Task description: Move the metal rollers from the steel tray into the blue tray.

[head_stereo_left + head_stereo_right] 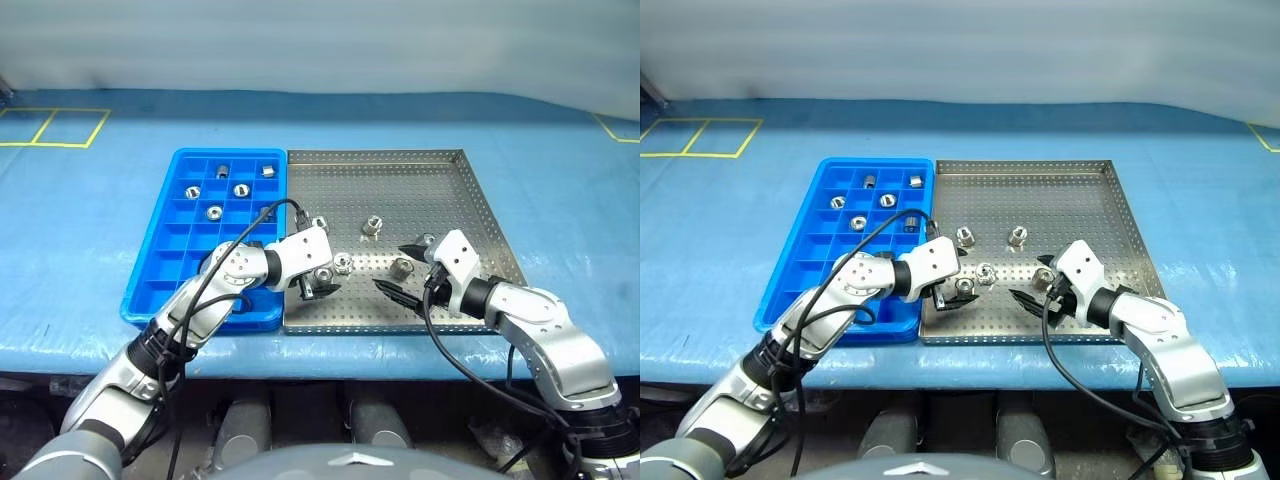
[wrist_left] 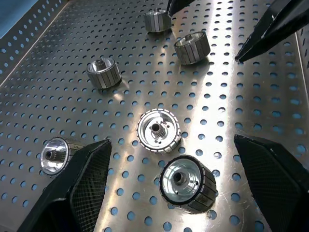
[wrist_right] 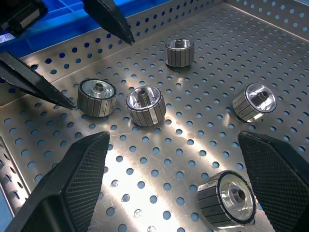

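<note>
The steel tray [image 1: 420, 190] lies to the right of the blue tray [image 1: 165, 290], their sides touching. Several metal rollers [image 1: 372, 226] are scattered on the steel tray's perforated floor, and several more [image 1: 240, 190] sit in the blue tray's far compartments. My left gripper [image 1: 320, 288] is open low over the steel tray's near left part. One roller [image 2: 186, 183] lies between its fingers [image 2: 77, 188], untouched. My right gripper [image 1: 392, 268] is open near the tray's near middle, and another roller [image 3: 227, 198] lies on the floor between its fingers [image 3: 72, 183].
Both trays rest on a table with a blue cover [image 1: 80, 230], close to its front edge. Yellow tape lines [image 1: 60, 125] mark the far left corner. The two grippers face each other a short way apart. Black cables [image 1: 225, 262] loop along both arms.
</note>
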Controlling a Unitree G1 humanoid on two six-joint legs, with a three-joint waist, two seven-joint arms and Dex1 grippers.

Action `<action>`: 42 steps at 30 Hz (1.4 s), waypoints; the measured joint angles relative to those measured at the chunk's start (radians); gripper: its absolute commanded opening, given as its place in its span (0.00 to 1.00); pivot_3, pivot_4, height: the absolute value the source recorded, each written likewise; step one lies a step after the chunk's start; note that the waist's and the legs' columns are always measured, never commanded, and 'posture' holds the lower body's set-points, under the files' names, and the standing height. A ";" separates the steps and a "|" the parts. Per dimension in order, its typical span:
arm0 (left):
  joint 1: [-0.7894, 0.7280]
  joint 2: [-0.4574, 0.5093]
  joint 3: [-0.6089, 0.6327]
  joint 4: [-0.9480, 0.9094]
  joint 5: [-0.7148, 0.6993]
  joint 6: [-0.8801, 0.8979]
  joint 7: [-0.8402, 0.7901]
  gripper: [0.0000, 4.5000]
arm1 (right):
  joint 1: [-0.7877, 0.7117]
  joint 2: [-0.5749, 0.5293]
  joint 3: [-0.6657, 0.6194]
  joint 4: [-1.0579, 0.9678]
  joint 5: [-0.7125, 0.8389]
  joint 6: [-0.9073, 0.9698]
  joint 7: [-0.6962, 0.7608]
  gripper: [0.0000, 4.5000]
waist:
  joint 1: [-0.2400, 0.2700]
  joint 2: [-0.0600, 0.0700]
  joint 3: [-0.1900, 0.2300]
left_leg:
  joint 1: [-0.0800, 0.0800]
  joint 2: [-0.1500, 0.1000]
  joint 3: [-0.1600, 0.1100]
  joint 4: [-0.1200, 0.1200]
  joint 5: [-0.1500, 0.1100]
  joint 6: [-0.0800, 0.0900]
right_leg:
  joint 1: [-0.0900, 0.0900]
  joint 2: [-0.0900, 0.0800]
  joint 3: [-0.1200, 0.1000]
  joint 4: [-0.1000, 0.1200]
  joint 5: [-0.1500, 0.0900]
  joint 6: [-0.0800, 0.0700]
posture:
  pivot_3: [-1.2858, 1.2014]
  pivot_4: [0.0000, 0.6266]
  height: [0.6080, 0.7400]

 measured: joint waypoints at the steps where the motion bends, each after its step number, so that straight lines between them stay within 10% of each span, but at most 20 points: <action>1: -0.009 0.002 -0.020 0.016 0.018 -0.002 -0.006 0.98 | 0.003 0.001 0.002 0.000 -0.004 -0.001 0.000 1.00 | 0.000 0.000 0.000 | 0.000 0.000 0.000 0.000 0.000 0.000 | 0.000 0.000 0.000 0.000 0.000 0.000 | 0.52 0.24 1.00; 8: -0.055 -0.006 -0.085 0.069 0.105 -0.032 -0.032 0.94 | 0.021 0.008 0.003 -0.001 -0.018 -0.015 -0.014 1.00 | -0.005 0.001 0.000 | 0.001 0.000 0.000 0.000 0.000 0.000 | 0.001 0.000 0.000 0.001 0.000 0.000 | 0.52 0.24 1.00; 22: -0.049 -0.036 -0.086 0.097 0.144 -0.033 -0.051 0.19 | 0.016 0.015 0.003 0.001 -0.048 -0.041 -0.029 1.00 | -0.017 0.002 -0.001 | 0.003 0.000 0.000 0.001 0.000 0.000 | 0.002 0.000 0.000 0.002 0.000 0.000 | 0.52 0.24 1.00; 42: 0.078 -0.097 0.244 -0.114 -0.138 0.064 -0.035 0.18 | -0.017 0.040 0.022 0.018 -0.072 -0.048 -0.041 1.00 | -0.014 0.001 -0.001 | 0.002 0.000 0.000 0.001 0.000 0.000 | 0.001 0.000 0.000 0.001 0.000 0.000 | 0.53 0.24 1.00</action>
